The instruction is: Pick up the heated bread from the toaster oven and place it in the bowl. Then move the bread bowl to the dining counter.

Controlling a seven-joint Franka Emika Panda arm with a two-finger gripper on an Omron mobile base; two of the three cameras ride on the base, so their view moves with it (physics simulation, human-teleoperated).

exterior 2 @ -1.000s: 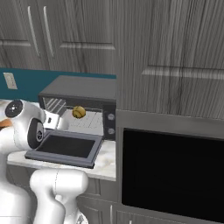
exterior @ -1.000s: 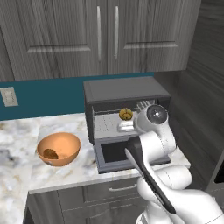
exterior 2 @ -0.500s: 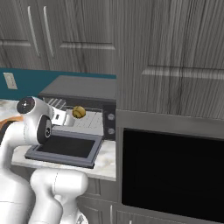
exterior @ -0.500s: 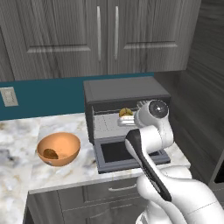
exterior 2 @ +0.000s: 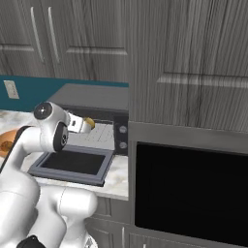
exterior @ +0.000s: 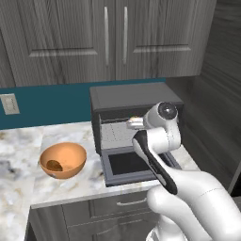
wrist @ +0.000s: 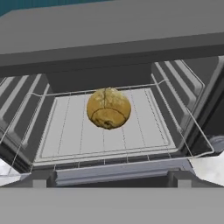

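Since the earlier frame the hand (exterior 2: 77,124) has advanced to the toaster oven (exterior: 134,99) mouth, fingers spread and empty, with the heated bread (wrist: 108,108) straight ahead on the rack, central.

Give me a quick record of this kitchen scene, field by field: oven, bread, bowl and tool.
toaster oven: on the marble counter, door dropped open
heated bread: on the wire rack inside the oven, not yet picked up
bowl: on the counter to the left of the oven, with a dark brown lump inside
tool: open, at the oven mouth, pointed at the bread
task stage: reaching for the bread
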